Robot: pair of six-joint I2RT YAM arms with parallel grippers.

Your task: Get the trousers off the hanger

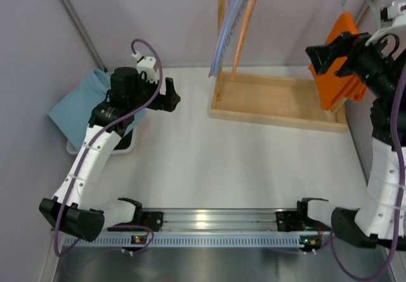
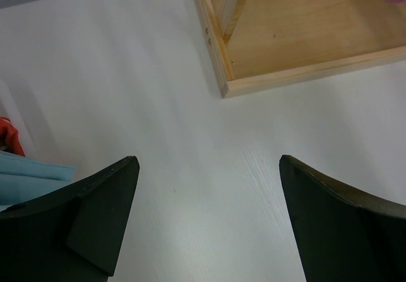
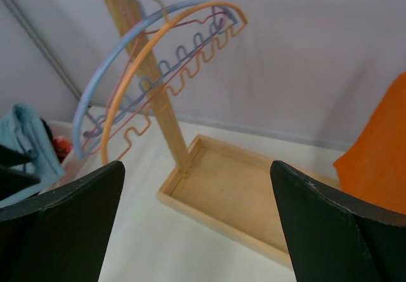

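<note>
The trousers (image 1: 339,91) hang from the hanger (image 1: 373,6) above the right end of the wooden tray (image 1: 273,118); the right gripper (image 3: 196,167) hovers there, jaws wide, holding nothing; the left gripper (image 2: 208,161), equally spread and empty, sits left of the tray.

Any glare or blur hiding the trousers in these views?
Top view: even light, sharp; glare only on the rail. Right wrist view: trousers cropped at the edge, slightly soft. Left wrist view: table dim but clear, near fingers sharp.
</note>
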